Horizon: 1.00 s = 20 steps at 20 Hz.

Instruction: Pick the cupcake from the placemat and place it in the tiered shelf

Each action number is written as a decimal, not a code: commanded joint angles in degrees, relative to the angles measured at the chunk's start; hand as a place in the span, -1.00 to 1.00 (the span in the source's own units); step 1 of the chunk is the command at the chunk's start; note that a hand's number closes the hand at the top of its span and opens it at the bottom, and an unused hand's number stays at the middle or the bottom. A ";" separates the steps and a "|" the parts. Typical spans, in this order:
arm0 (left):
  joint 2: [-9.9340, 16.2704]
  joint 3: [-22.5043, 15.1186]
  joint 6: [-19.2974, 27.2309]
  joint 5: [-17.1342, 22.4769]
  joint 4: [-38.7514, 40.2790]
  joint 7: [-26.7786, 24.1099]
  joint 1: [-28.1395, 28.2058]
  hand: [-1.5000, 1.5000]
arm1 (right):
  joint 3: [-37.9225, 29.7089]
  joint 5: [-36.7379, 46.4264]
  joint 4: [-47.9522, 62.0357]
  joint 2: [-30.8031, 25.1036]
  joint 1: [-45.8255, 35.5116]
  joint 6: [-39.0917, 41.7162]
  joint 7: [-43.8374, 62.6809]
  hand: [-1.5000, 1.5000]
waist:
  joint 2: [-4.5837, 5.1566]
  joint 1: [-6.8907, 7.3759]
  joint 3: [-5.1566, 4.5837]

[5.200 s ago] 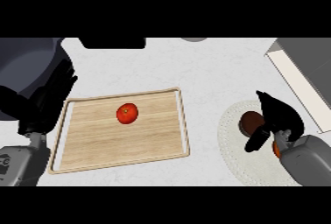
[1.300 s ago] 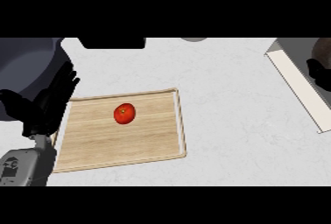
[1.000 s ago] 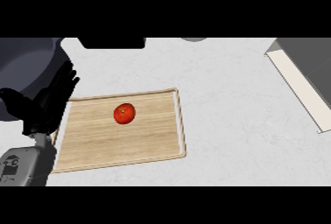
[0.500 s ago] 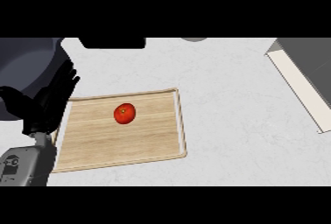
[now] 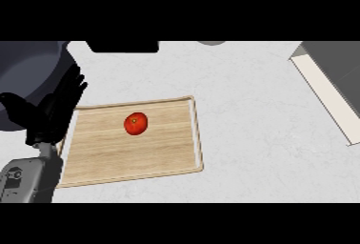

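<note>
Neither the cupcake nor the placemat is shown in the head view, so where the cupcake lies cannot be told. Only a dark grey panel and a pale edge of the tiered shelf [image 5: 325, 97] are seen at the view's right side. The right hand is out of view as well, and whether anything is held by it cannot be judged. If the cupcake is being set into the shelf, it is best kept upright and lowered onto a level tier before it is let go, with the shelf's edge not knocked. On the counter [image 5: 260, 143] a wooden tray [image 5: 126, 157] is seen, with a tomato [image 5: 135, 123] lying on it. The left hand [image 5: 53, 112] is held at the view's left, beside the tray's edge, its fingers [image 5: 70, 88] straight, pointed upward and holding nothing; it is judged to be resting.
</note>
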 commanded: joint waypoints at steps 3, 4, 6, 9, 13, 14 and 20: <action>1.46 2.23 -2.80 1.73 1.91 -0.95 0.03 0.00 | -0.96 -2.07 10.25 -4.15 -0.45 -0.90 -7.60 1.00 | 0.02 0.05 0.00; -0.86 -0.49 -0.23 0.58 -3.38 1.62 1.00 0.00 | -3.44 0.87 10.31 -0.39 2.04 -7.24 -2.33 1.00 | -0.01 0.38 0.06; 0.31 0.61 -1.70 0.19 1.61 -1.47 -0.32 0.00 | -1.60 2.57 13.70 -2.90 -2.52 -9.32 -1.06 -1.00 | 0.14 0.30 -0.01; 1.18 1.31 -1.88 0.33 0.99 -0.24 -0.18 0.00 | -3.65 1.01 23.44 -5.90 -5.26 -12.64 -10.92 -1.00 | 0.22 0.64 0.04; 0.28 1.19 -1.66 0.44 2.90 -0.88 -1.95 0.00 | -5.79 -1.58 28.73 -5.68 -8.75 -17.33 -18.19 -1.00 | 0.31 0.69 0.08; -0.82 -0.08 -0.14 -0.21 -2.37 1.19 0.56 0.00 | -6.25 -1.98 29.02 -6.87 -7.20 -17.15 -20.76 -1.00 | 0.12 0.71 0.08; 0.29 1.26 -1.04 0.85 -1.79 2.78 -0.63 0.00 | -7.56 -6.02 37.38 -15.19 -9.83 -9.43 -22.12 -1.00 | 0.08 0.34 0.04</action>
